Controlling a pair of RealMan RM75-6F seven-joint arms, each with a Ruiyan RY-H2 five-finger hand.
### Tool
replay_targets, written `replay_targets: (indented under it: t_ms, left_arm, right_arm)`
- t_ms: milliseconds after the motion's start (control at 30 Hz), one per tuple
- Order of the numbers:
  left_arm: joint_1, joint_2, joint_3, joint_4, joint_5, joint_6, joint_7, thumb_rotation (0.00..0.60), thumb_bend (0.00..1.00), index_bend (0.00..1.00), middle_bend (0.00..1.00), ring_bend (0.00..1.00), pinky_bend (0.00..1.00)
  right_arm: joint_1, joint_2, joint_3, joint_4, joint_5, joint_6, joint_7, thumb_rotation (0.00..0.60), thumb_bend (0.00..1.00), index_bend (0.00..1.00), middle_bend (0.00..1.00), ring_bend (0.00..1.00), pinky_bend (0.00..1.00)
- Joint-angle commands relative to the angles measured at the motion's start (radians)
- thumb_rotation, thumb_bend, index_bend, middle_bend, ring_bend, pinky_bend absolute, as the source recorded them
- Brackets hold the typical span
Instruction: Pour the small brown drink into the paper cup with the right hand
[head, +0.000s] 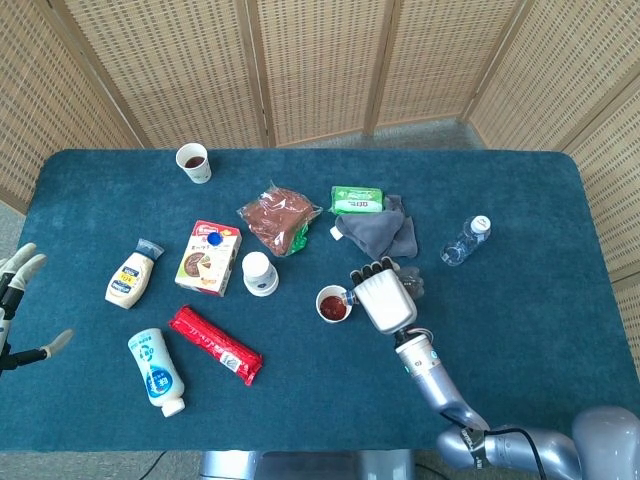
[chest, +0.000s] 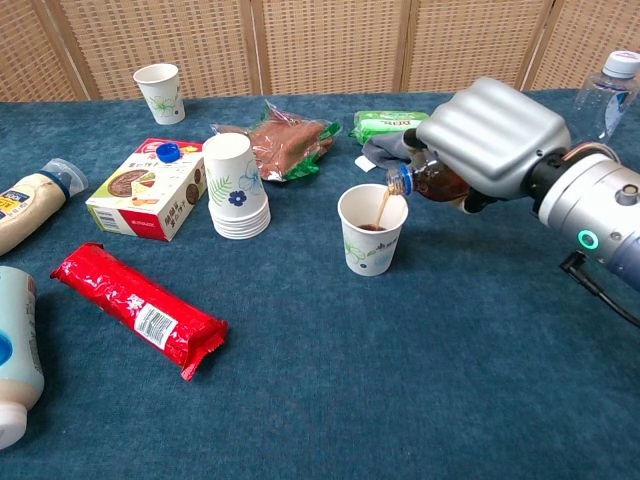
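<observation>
Two robot hands are in view, though only one is working. The right hand (chest: 495, 135) grips the small brown drink bottle (chest: 432, 182) around its body, tilted so the open neck sits just above the rim of a paper cup (chest: 372, 229) near the middle of the blue table (chest: 400, 400). A thin brown stream runs from the neck into the cup, and brown liquid shows inside it from the head view. The left hand (head: 20, 300) hovers at the table's far left edge, fingers apart, holding nothing.

The bottle looks like thin clear plastic, light and partly drained, so it would likely dent under a hard squeeze and push liquid out faster. Holding it around the widest part of the body, as now, seems the safest place. The paper cup is light and soft-walled and stands free, so a nudge from the neck could tip it.

Close by lie a stack of paper cups (chest: 235, 190), a grey cloth (head: 380, 230), a red packet (chest: 135, 308) and a clear water bottle (head: 465, 240).
</observation>
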Motion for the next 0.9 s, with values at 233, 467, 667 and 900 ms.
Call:
replay_targets:
  t_ms: [233, 467, 667, 900]
  left_arm:
    - [-0.001, 0.0, 0.002, -0.002, 0.002, -0.002, 0.003, 0.6, 0.26, 0.0, 0.0, 0.0, 0.0]
    - [-0.005, -0.001, 0.003, -0.003, 0.002, -0.011, 0.007, 0.6, 0.26, 0.0, 0.0, 0.0, 0.0]
    - [-0.007, -0.001, 0.005, -0.004, 0.003, -0.016, 0.009, 0.6, 0.26, 0.0, 0.0, 0.0, 0.0]
    - [-0.011, -0.001, 0.012, -0.009, 0.012, -0.027, 0.019, 0.6, 0.26, 0.0, 0.0, 0.0, 0.0]
  right_arm:
    - [-0.029, -0.017, 0.022, -0.005, 0.005, 0.022, 0.141, 0.6, 0.73, 0.4, 0.61, 0.5, 0.81]
    - [-0.068, -0.017, 0.035, -0.014, -0.007, 0.067, 0.286, 0.6, 0.74, 0.41, 0.61, 0.5, 0.81]
    - [-0.133, 0.004, 0.043, -0.049, -0.028, 0.149, 0.453, 0.6, 0.74, 0.41, 0.61, 0.5, 0.81]
    - [-0.226, 0.043, 0.067, -0.078, 0.0, 0.221, 0.679, 0.6, 0.75, 0.41, 0.61, 0.5, 0.81]
